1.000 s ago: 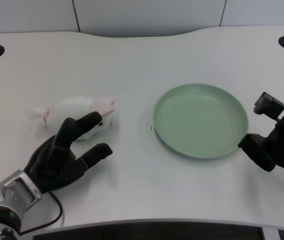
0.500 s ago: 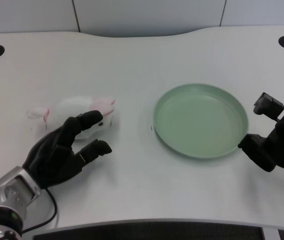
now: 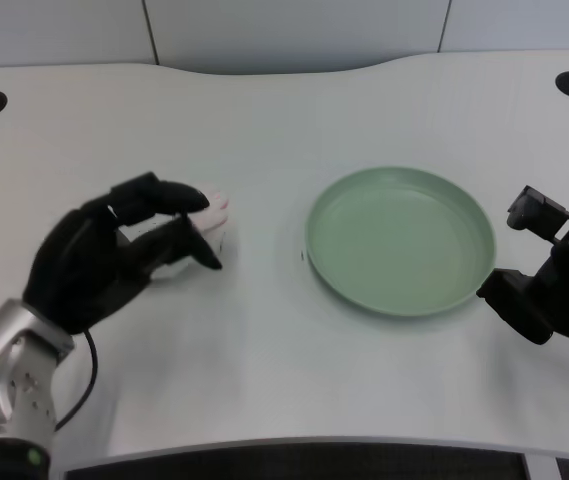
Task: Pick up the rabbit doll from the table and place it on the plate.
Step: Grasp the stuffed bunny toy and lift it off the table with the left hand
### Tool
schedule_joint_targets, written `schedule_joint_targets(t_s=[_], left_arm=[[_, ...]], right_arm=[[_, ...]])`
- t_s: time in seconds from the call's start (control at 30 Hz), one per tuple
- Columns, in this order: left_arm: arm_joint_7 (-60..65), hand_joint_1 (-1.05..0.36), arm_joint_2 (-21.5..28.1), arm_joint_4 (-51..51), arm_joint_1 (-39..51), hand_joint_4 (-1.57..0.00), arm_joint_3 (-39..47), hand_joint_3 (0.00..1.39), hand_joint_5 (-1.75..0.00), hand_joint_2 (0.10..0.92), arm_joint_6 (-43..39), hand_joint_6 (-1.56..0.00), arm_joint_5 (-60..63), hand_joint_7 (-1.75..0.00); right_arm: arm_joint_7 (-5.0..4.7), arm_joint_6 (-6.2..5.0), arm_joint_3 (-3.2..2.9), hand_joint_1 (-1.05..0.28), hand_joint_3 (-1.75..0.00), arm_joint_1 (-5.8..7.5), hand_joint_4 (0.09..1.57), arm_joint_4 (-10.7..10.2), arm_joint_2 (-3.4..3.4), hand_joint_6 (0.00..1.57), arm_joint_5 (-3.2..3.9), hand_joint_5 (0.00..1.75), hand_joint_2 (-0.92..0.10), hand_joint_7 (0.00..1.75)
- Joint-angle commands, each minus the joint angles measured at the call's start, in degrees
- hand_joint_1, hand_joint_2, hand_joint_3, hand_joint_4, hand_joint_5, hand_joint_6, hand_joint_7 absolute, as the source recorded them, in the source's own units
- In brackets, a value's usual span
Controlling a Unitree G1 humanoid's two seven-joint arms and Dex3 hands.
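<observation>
Your black left hand (image 3: pixel 104 255) covers the soft white rabbit doll (image 3: pixel 204 222), fingers (image 3: pixel 169 195) open in the air above it, not yet grasping, with the round green plate (image 3: pixel 401 240) lying to its right.

left hand (image 3: pixel 104 258) moved over rabbit doll (image 3: pixel 207 218), fingers (image 3: pixel 169 194) now open above it

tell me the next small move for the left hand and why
Probably line the open hand up with the doll and lower it around the doll. The left hand is hovering above the rabbit doll, which still lies on the table, and the green plate to its right holds nothing yet.
</observation>
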Motion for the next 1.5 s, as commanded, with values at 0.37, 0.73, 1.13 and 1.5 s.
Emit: schedule_joint_targets(t_s=[0.37, 0.73, 1.13, 1.5], left_arm=[[7.7, -0.69, 7.4, 1.9, -5.8, -0.37, -2.1, 0.06, -0.48, 0.919, -57.5, -0.61, 21.9, -0.1], [53.3, -0.88, 17.0, 10.7, -9.7, -0.07, -11.4, 0.1, -0.07, 0.921, -52.9, -0.18, 70.6, 0.0], [73.2, -1.01, 19.3, 26.3, -16.7, 0.0, -29.8, 0.08, 0.0, 0.921, -43.1, -0.02, 75.6, 0.0], [79.6, -0.72, 16.1, 40.6, -21.6, -0.42, -40.6, 0.0, -0.09, 0.827, -30.1, -0.26, 74.9, -0.03]], right_arm=[[-0.32, 0.08, 0.03, -0.64, -0.03, 0.13, 1.09, -0.4, -0.52, 0.86, -0.03, 1.75, -0.92, 1.75], [-0.05, -0.41, 0.07, -0.65, -0.04, 0.14, 1.08, -0.4, -0.43, 0.86, -0.02, 1.75, -0.92, 1.75], [-0.24, 0.8, 0.0, -0.65, -0.02, 0.03, 1.08, -0.3, -0.64, 0.85, 0.1, 1.75, -0.91, 1.75], [-0.13, 0.24, 0.18, -0.66, -0.04, 0.15, 1.1, -0.7, -0.71, 0.88, -0.09, 1.75, -0.92, 1.75]])
